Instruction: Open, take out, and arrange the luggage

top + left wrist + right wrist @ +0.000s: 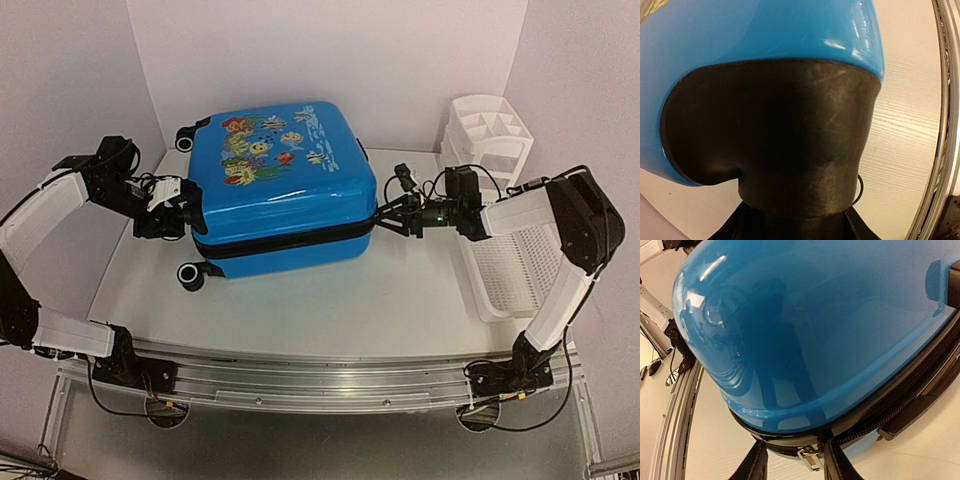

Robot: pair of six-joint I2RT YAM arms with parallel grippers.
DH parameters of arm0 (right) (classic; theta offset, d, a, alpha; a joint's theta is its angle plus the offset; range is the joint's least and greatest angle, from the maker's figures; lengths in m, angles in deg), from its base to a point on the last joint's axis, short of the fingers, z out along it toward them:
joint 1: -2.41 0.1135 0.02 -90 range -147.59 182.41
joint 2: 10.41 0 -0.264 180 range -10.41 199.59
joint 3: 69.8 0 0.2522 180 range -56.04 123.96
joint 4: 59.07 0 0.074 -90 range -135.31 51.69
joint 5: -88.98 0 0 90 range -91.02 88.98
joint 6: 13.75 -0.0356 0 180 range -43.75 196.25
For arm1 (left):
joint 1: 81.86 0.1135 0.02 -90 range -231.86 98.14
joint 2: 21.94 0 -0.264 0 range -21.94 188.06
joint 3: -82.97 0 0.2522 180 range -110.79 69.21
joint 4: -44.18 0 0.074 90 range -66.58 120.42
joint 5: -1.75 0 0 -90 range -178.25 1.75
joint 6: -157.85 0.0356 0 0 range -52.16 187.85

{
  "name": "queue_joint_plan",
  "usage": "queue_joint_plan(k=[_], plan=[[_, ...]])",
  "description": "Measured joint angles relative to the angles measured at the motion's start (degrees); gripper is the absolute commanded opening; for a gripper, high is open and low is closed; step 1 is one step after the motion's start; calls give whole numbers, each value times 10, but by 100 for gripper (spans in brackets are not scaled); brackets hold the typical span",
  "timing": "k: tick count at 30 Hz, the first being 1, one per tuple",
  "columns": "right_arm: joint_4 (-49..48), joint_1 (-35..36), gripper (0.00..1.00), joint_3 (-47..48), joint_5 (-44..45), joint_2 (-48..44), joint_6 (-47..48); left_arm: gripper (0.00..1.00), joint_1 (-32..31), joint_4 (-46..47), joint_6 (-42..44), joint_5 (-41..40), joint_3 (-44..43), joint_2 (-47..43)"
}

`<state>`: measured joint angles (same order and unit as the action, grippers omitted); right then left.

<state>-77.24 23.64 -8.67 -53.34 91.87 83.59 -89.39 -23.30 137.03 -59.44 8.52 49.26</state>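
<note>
the luggage (pixel 275 190) lies flat, lid up, at the centre of the top view. the left hand (pixel 183 215) sits against its wheel housing (pixel 770 145) at frame left, likely bracing it; gripping or not, i cannot tell. the right hand (pixel 383 215) stands parted around the zip pull (pixel 810 458), unpinched, probably to unzip. white wood-grain bench (pixel 400 300), lilac walls (pixel 300 50).

The luggage (pixel 765 35) crowds the left wrist view, hiding whether the jaws of the left gripper (pixel 188 216) grip it.
</note>
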Motion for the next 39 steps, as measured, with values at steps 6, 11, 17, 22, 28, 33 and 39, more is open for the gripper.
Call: queue_joint_plan(k=[6, 11, 17, 22, 28, 33, 39], plan=[[-2, -3, 0, 0, -4, 6, -8, 0, 0, 1, 0, -3, -1, 0], [-1, -5, 0, 1, -5, 6, -21, 0, 0, 0, -3, -4, -2, 1], [3, 7, 0, -9, 35, -13, -33, 0, -2, 2, -7, -3, -2, 0], [-1, 27, 4, -31, 96, -38, -41, 0, -3, 9, -11, -4, 4, -5], [-19, 50, 27, -49, 145, -49, -65, 0, -2, 13, -12, -6, 5, -7], [-28, 59, 29, -59, 163, -57, -76, 0, -2, 18, -11, -5, 9, -8], [-33, 62, 41, -59, 168, -58, -90, 0, -3, 20, -12, -5, 10, -9]])
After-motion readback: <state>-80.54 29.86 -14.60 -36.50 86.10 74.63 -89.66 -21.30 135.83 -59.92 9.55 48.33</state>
